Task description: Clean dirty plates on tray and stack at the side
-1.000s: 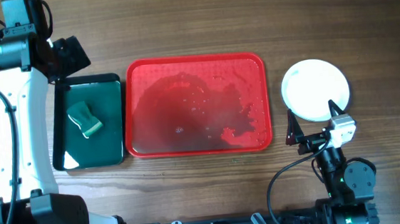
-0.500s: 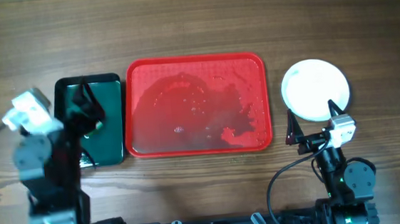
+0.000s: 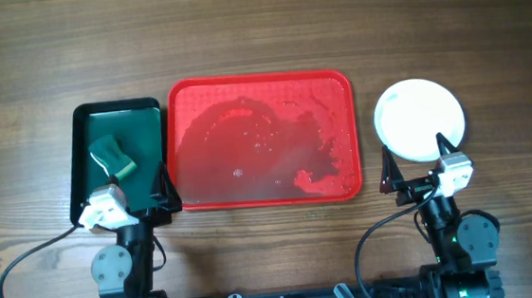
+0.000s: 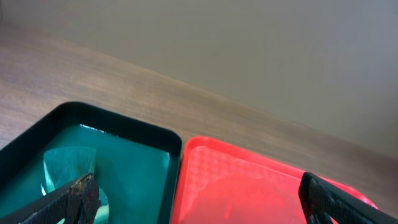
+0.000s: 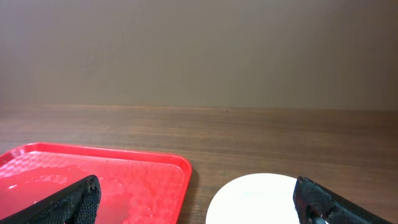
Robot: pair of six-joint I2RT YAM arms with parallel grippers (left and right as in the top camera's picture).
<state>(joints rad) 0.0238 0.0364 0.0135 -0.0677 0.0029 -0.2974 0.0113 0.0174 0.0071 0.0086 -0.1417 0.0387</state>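
Black fingers first: the left gripper (image 3: 125, 193) sat nearest, jaws spread wide and holding nothing, over the near end of the green tray (image 3: 115, 107). Right gripper (image 3: 417, 159) gaped the same, nothing in it, just short of the plates (image 3: 419, 116). From the left wrist, one finger hid part of the sponge (image 4: 67, 163) in the green tray, and the frame cut both fingers off. Between the arms lay the red tray (image 3: 256, 77), floor wet and beaded. Plates sat on the table (image 3: 256, 26) just right of it, not touching; from above they read as one white disc, count impossible to tell. The right wrist view cropped their near edge.
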